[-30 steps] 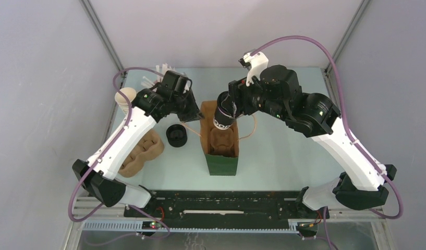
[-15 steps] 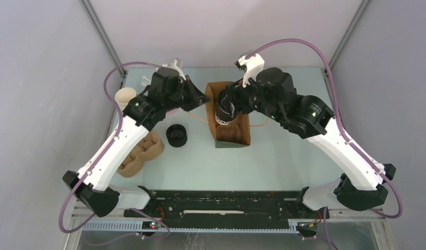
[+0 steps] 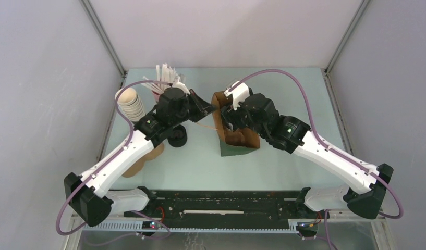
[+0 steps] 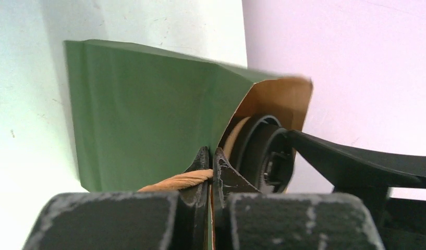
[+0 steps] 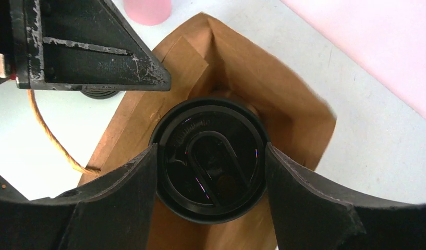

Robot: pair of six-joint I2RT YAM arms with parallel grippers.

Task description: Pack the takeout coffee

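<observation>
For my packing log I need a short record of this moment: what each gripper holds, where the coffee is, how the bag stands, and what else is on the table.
left gripper: shut on the bag's rim
right gripper: closed around the coffee
coffee: lid on, inside the mouth of the bag
bag: open, green outside, brown inside
coffee on bag bottom: cannot tell
also on table: stacked cups, black lids

takeout coffee (image 5: 210, 151) and right pincer (image 5: 211, 174) filling paper bag (image 5: 283, 99) mouth, left pincer (image 4: 210, 166) at its rim
</observation>
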